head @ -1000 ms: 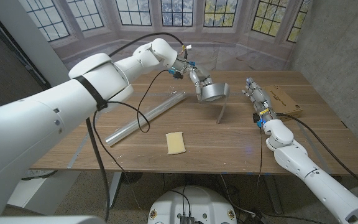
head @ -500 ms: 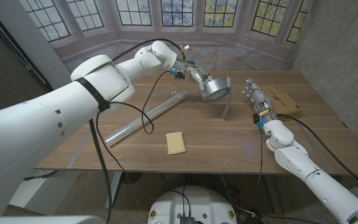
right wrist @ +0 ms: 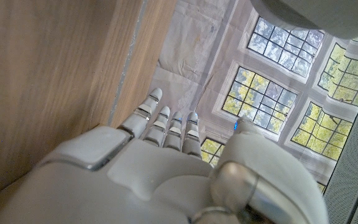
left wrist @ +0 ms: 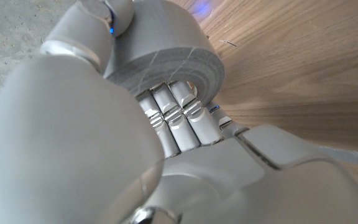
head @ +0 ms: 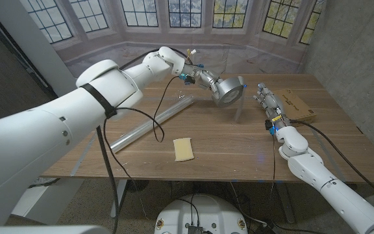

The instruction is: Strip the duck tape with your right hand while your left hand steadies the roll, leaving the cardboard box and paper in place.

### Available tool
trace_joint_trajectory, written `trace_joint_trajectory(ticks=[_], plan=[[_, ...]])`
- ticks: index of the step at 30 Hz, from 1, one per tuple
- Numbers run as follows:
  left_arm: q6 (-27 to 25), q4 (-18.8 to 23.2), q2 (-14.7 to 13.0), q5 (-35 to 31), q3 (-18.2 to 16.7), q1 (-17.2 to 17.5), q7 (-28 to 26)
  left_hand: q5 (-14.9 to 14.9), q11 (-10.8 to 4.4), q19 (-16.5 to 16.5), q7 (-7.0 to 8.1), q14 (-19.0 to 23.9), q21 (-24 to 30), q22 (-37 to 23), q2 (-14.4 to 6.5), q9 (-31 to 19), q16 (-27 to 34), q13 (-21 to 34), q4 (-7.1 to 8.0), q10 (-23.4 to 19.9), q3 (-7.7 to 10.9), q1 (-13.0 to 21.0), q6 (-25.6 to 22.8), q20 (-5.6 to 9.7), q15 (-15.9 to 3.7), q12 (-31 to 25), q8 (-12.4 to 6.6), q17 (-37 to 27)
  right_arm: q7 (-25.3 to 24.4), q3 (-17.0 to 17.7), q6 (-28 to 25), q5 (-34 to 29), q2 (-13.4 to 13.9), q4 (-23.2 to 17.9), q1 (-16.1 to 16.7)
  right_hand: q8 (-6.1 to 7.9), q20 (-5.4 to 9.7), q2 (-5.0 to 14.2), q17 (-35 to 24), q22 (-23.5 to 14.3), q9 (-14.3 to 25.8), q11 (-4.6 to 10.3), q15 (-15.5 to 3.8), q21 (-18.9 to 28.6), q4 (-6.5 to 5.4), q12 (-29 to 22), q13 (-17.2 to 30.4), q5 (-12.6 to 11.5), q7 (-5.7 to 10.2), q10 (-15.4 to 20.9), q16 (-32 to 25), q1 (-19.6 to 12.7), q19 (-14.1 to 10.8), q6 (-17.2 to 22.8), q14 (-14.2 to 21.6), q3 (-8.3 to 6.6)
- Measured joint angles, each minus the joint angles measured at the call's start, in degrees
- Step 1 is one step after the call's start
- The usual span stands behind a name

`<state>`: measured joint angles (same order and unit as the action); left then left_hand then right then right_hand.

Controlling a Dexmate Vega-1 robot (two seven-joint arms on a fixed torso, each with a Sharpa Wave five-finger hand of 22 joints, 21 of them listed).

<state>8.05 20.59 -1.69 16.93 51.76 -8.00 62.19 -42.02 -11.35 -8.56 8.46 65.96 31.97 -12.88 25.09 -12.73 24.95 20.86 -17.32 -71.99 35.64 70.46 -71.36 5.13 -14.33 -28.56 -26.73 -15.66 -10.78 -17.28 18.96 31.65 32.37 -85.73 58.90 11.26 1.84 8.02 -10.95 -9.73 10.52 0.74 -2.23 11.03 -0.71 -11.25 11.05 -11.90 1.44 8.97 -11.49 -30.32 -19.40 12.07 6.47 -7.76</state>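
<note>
Lifted higher and carried toward the right since a second ago, the duct tape roll (head: pixel 229 91) now hangs in the air over the counter (head: pixel 239 146), gripped by the left robot hand (head: pixel 208 81); in the left wrist view that hand's fingers (left wrist: pixel 173 115) reach into the grey roll's core. A loose strip of tape (head: pixel 238 112) dangles from the roll toward the wood.

Judging by that strip, the peel has begun, but the stripping itself looks unfinished: the right robot hand (head: pixel 269 104) holds nothing, its fingers straight and slightly apart, just beside the roll and not touching the strip. It would need to catch the free end next.

The cardboard box (head: pixel 299 104) lies flat at the far right of the wooden counter, beside the right hand. A long clear tube (head: pixel 151 122) lies diagonally on the left, and a yellow sponge (head: pixel 184 149) sits near the front middle. Behind stands a backdrop of leaded bay windows, with a grey wall on the right.
</note>
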Motion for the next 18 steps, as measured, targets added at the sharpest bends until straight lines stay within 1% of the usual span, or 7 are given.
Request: trace_joint_trajectory(ticks=[4,5,9,12,18], plan=[[0.0,-0.06,0.24,0.0,-1.06,0.57,0.0,0.0,0.0,0.01,0.0,0.0,0.1,0.0,0.0,0.0,0.01,0.0,-0.16,0.0,0.16,0.0,0.0,-0.01,0.0,0.0,-0.01,0.0,-0.16,0.0,-0.16,-0.06,0.0,0.0,0.0,0.0,0.0,0.0,0.0,0.0,0.0,0.0,0.0,0.0,0.0,0.0,0.0,0.0,0.0,0.0,0.0,0.0,0.0,0.0,0.0,0.0],[-2.98,-0.09,0.39,1.84,-1.66,0.86,0.58,0.0,0.0,0.01,0.0,0.0,0.11,0.0,0.0,-0.01,0.01,0.0,-0.16,0.0,0.16,0.0,0.0,-0.01,0.0,0.0,-0.01,0.0,-0.21,0.19,-0.18,-0.07,0.3,-0.48,0.44,0.0,0.0,0.0,0.0,0.0,0.0,0.0,0.0,0.0,0.0,0.0,0.0,0.0,0.0,0.0,0.0,0.0,0.0,0.0,0.0,0.0],[-4.01,-0.12,0.67,2.56,-2.72,1.32,0.94,0.03,0.0,0.11,-0.01,0.0,0.29,0.0,0.0,-0.01,0.34,0.0,-0.16,0.0,0.16,0.0,-0.01,-0.11,0.0,-0.22,-0.08,0.0,-0.34,0.25,-0.31,-0.1,0.41,-0.66,0.59,0.0,0.0,0.0,0.0,0.0,0.0,0.0,0.0,0.0,0.0,0.0,0.0,0.0,0.0,0.0,0.0,0.0,0.0,0.0,0.0,0.0],[-6.54,-0.16,1.01,4.5,-3.96,1.95,2.16,0.06,0.0,0.12,-0.01,0.0,0.3,0.0,0.0,-0.01,0.35,0.01,-0.17,0.0,0.17,0.0,-0.01,-0.12,0.0,-0.22,-0.1,0.0,-0.41,0.46,-0.38,-0.13,0.72,-1.16,0.98,0.0,0.0,0.0,0.0,0.0,0.0,0.0,0.0,0.0,0.0,0.0,0.0,0.0,0.0,0.0,0.0,0.0,0.0,0.0,0.0,0.0],[-8.61,-0.21,1.62,6.15,-5.82,3.0,3.84,0.16,0.0,0.32,-0.08,0.0,0.67,0.0,0.0,-0.02,0.56,0.0,-0.33,0.0,0.33,0.0,-0.08,-0.31,0.0,-0.28,-0.11,0.0,-0.59,0.68,-0.59,-0.2,1.04,-1.67,1.3,0.0,0.0,0.0,0.0,0.0,0.0,0.0,0.0,0.0,0.0,0.0,0.0,0.0,0.0,0.0,0.0,0.0,0.0,0.0,0.0,0.0]])
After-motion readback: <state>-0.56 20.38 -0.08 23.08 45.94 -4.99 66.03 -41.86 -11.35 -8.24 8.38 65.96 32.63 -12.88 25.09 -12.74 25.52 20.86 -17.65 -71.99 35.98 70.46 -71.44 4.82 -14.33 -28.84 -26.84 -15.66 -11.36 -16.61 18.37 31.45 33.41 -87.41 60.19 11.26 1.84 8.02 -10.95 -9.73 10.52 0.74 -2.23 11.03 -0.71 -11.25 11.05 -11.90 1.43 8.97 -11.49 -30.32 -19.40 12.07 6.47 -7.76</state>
